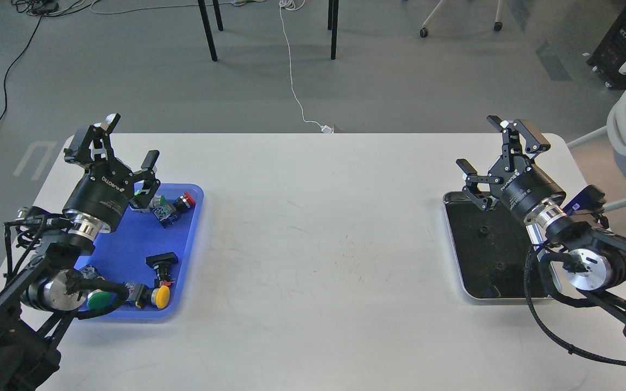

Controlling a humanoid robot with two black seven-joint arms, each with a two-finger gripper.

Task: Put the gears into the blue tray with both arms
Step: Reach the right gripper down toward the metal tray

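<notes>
The blue tray (128, 244) lies at the table's left and holds only coloured push-button switches. My left gripper (124, 146) hangs open over the tray's far left corner, with nothing between its fingers. Two gears (484, 231) show as small dark toothed shapes on the black base of the metal tray at the right, the second gear (500, 266) nearer to me. My right gripper (496, 152) is open and empty above that tray's far edge.
The silver-rimmed metal tray (455, 244) sits at the table's right, partly covered by my right arm. In the blue tray lie a red-capped switch (185, 201), a black one (162, 260), a yellow one (161, 296) and a green one (98, 298). Bare white table (318, 244) spans between the trays.
</notes>
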